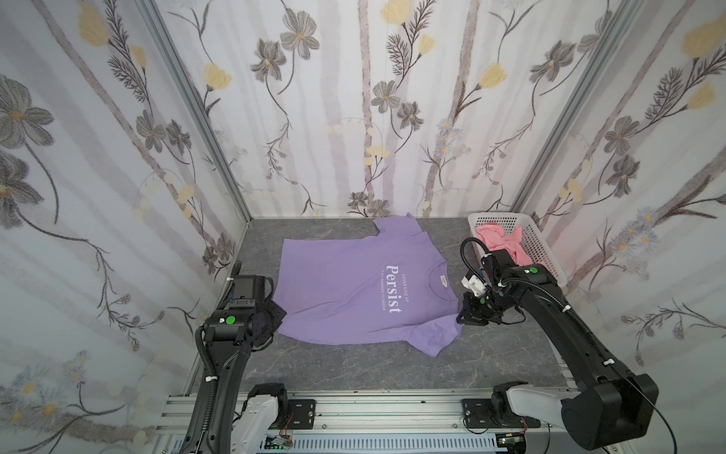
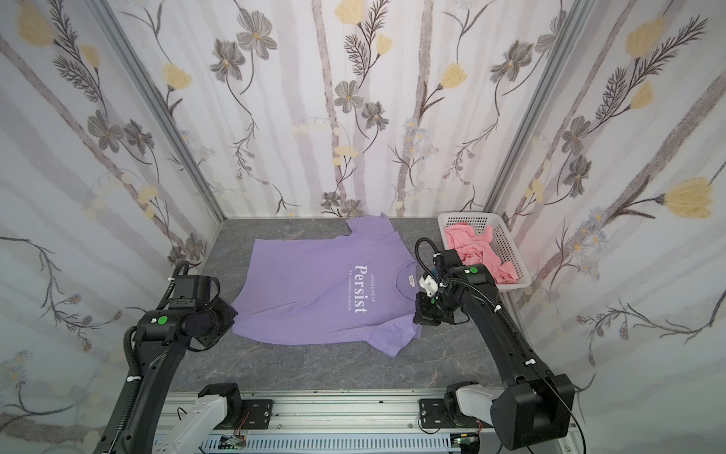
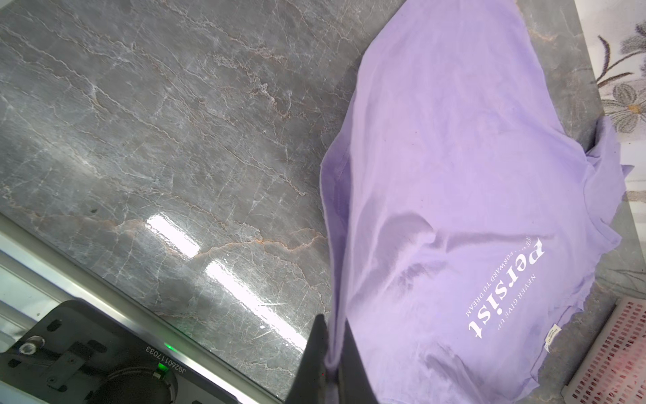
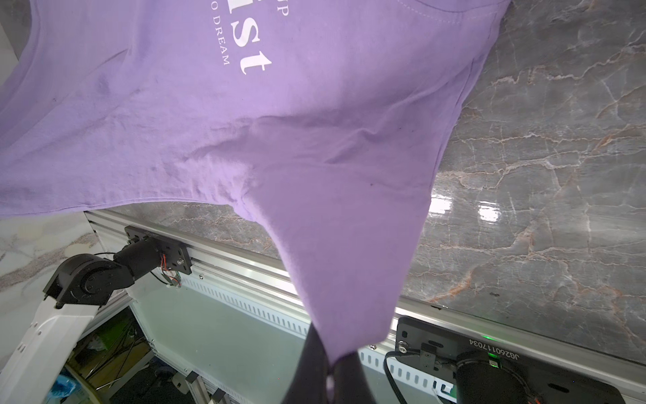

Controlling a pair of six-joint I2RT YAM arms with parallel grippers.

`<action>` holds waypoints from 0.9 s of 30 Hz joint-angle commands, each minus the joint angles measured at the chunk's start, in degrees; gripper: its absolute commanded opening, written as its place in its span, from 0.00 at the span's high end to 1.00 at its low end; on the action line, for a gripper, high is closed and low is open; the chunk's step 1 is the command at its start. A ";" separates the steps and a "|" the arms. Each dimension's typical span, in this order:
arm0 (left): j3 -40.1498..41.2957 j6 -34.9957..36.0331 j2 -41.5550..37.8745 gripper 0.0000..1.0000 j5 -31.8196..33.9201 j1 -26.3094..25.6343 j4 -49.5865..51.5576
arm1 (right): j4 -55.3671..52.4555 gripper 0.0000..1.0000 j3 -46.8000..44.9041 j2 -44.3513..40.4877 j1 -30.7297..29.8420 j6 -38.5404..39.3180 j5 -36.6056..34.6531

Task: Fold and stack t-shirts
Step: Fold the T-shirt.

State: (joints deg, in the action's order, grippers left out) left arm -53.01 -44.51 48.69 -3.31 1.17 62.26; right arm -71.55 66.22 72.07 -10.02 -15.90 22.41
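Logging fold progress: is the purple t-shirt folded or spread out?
Spread out. The purple t-shirt lies open, lettering up, both sleeves showing; left gripper and right gripper pinch its edges.

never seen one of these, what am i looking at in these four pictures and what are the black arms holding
Two black robot arms, left and right, stand at the near edge of a grey marble-look table. Two pictures look down from one camera head above; the other two come from a camera on each wrist. A lavender t-shirt printed "Persist" lies spread on the table. A pink garment sits crumpled in a white basket at the far right corner. Each arm ends in a pinching tool: the left tool is shut on the shirt's hem end, the right tool on its near sleeve.
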 commanded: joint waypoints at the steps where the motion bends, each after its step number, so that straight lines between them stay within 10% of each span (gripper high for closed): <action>1: 1.44 1.47 0.59 1.00 -0.19 0.50 -2.48 | -1.75 1.00 1.64 1.38 0.52 2.22 -1.35; 27: -3.47 14.96 27.02 1.00 0.24 5.64 -20.69 | -0.09 1.00 18.53 27.31 6.77 11.05 -2.77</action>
State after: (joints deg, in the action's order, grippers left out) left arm -55.59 -31.66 74.08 -3.51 6.70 44.56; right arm -71.18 83.02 97.49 -3.42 -6.11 19.92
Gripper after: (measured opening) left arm 0.079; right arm 0.048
